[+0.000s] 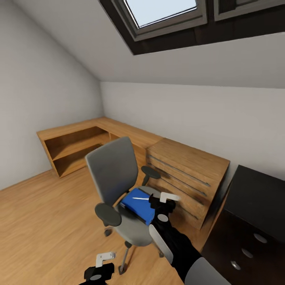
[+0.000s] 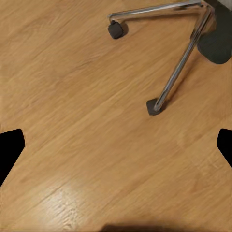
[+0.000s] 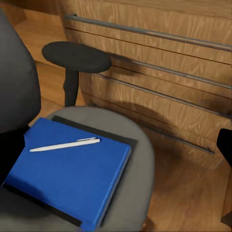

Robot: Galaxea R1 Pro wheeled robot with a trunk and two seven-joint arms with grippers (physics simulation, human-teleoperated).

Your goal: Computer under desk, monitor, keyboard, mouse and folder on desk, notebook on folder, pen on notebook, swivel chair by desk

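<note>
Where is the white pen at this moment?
The pen lies flat on the blue folder, which rests on the swivel chair seat. In the head view it is just left of the right hand.

a white pen [image 3: 65, 144] lies on the blue folder [image 3: 72, 176] on the swivel chair [image 3: 137, 159] seat, beside wooden drawers [image 3: 159, 63].

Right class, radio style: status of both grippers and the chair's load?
Right gripper hovering over folder, jaws open. Left gripper low over floor, jaws open. Pen on folder, on swivel chair. Nothing blocking.
</note>
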